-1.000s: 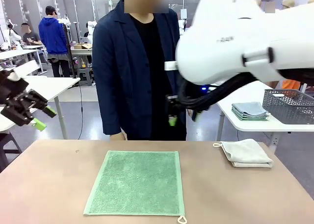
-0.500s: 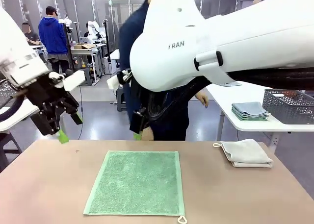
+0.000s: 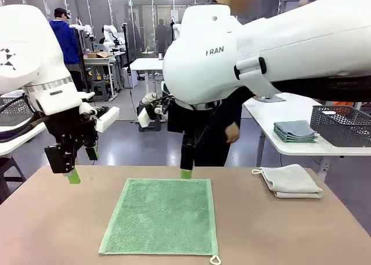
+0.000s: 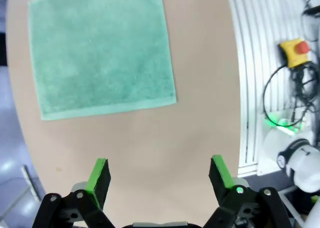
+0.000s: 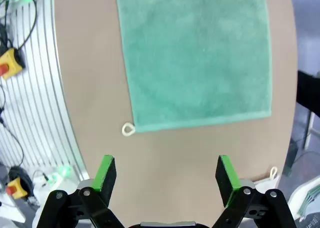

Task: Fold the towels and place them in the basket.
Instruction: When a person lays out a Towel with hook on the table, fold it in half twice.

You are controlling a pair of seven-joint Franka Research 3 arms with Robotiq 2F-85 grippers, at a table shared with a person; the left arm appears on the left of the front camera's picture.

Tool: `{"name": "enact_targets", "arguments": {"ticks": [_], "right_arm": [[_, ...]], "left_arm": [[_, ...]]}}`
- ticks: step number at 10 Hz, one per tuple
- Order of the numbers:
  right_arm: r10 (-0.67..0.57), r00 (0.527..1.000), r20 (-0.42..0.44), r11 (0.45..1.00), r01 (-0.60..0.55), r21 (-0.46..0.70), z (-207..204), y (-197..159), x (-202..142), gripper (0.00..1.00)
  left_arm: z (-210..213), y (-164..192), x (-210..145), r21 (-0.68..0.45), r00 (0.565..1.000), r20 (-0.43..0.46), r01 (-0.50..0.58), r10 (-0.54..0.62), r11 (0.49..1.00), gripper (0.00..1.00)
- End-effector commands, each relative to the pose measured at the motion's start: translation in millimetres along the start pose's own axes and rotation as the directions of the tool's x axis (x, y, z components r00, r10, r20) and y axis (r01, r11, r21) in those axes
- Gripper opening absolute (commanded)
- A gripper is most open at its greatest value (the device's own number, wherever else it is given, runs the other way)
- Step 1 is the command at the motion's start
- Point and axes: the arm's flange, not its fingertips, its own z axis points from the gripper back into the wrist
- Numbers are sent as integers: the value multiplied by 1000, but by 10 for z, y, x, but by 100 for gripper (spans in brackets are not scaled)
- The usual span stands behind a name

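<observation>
The green towel (image 3: 159,216) lies flat, unfolded. The left tool (image 4: 159,163) and right tool (image 5: 165,162) hover open and empty near the table's (image 3: 46,218) far edge. Pinching corners comes next, I reckon.

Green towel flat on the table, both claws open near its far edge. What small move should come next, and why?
Probably lower the left claw and right claw onto the far corners of the green towel. It lies flat and unfolded; both claws hang open and empty near its far edge, the left one off to the side. The cream towel is folded beside it.
</observation>
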Motion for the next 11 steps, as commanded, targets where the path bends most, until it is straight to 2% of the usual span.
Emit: {"name": "enact_targets", "arguments": {"ticks": [1, 3, 4, 6, 9, 10, 11], "right_arm": [[-12, 999, -51, 1000, 13, 17, 75, 47, -175, 100], [-42, 993, -108, 999, 44, 16, 81, 126, -297, 100], [-27, 993, -115, 999, 29, 15, 84, 162, -329, 100], [25, 996, -86, 998, -20, 59, 69, 187, -381, 100], [63, 992, -107, 996, -55, 76, 23, 177, -405, 100], [20, 994, -110, 999, -15, 51, 52, 179, -326, 100], [20, 994, -110, 999, -15, 51, 52, 179, -326, 100]], "left_arm": [[-81, -3, 225, -14, 992, -93, -91, 89, 996, 100], [-210, 5, 423, 17, 976, -160, -149, 150, 989, 100], [-266, 12, 481, 22, 977, -169, -127, 129, 992, 100], [-329, 11, 504, 50, 979, -163, -118, 125, 992, 100], [-335, 5, 422, 104, 981, -140, -119, 133, 987, 100], [-339, 4, 495, 34, 983, -144, -113, 117, 993, 100], [-339, 4, 495, 34, 983, -144, -113, 117, 993, 100]]}}
